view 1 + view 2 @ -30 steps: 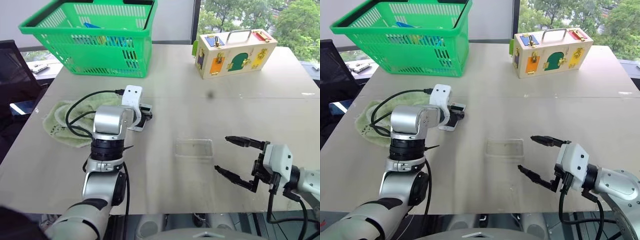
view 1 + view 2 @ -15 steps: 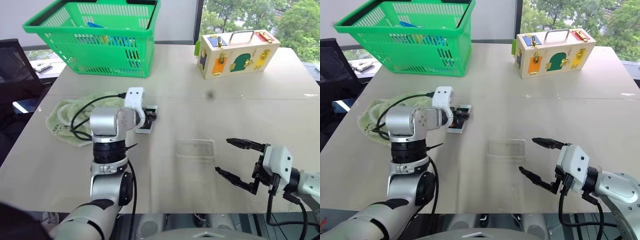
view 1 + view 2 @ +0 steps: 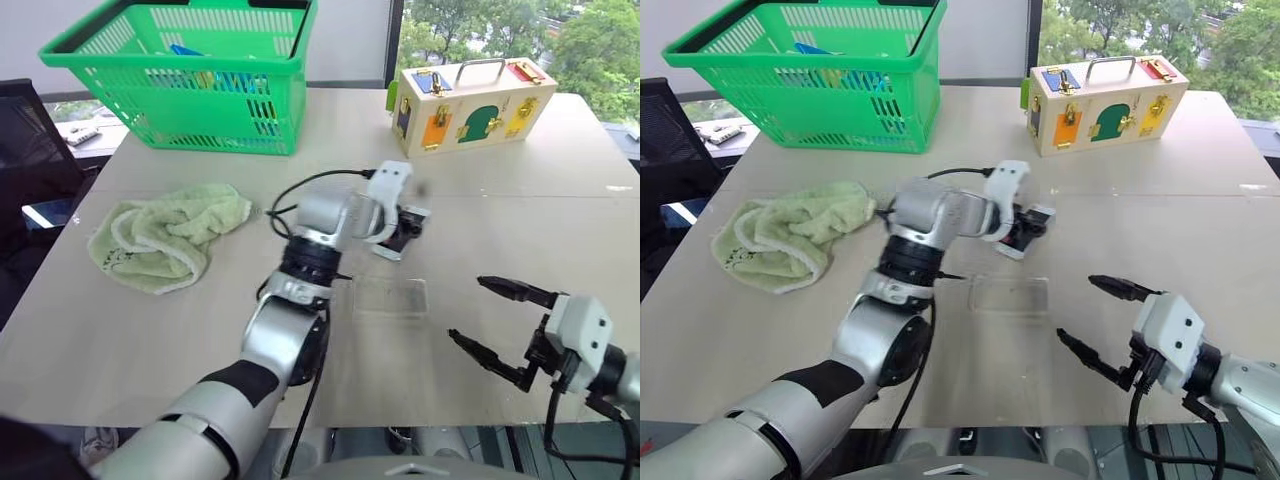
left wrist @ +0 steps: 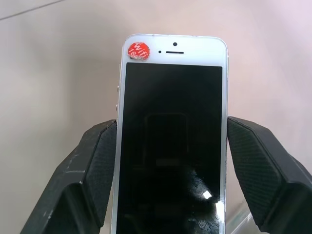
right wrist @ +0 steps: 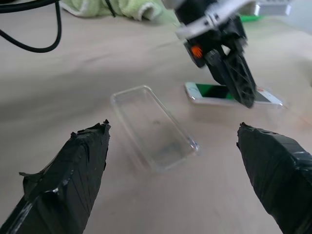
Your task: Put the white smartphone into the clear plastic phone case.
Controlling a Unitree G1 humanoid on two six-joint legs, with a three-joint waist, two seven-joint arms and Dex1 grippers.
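The white smartphone has a dark screen and a red sticker at its top corner. My left gripper is shut on its long edges and holds it tilted nose-down, above the table just beyond the far edge of the clear plastic phone case. The case lies flat and empty on the table, also seen as the clear plastic phone case in the right wrist view. My right gripper stands open to the right of the case, a little above the table, with nothing between its fingers.
A crumpled green towel lies at the left. A green basket with items inside stands at the back left. A wooden latch box stands at the back right. The left arm's black cable loops above the table.
My left arm has swung right with the phone, from beside the towel to just beyond the case. The towel now lies uncovered. The right gripper stays open, shifted slightly right.
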